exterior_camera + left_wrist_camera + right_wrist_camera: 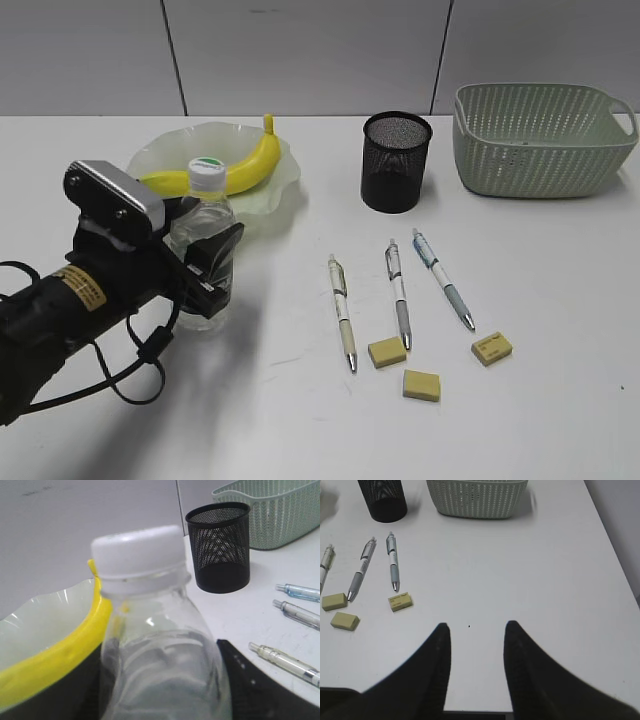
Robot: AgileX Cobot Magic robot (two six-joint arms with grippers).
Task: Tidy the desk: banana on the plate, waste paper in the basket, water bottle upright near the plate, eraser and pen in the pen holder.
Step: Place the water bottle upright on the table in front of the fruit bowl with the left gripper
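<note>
the left hand (205, 262) is clamped on the upright water bottle (205, 235) just beside the plate (290, 170), so it should next release; the right hand (475, 655) stands apart.

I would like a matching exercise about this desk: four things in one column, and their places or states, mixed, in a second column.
Things:
1. banana
2. water bottle
3. pen holder
4. right gripper

Places or states:
A. open above bare desk
B. upright between the left gripper's fingers
C. lying on the plate
D. standing left of the basket

Pairs: 1-C, 2-B, 3-D, 4-A
</note>
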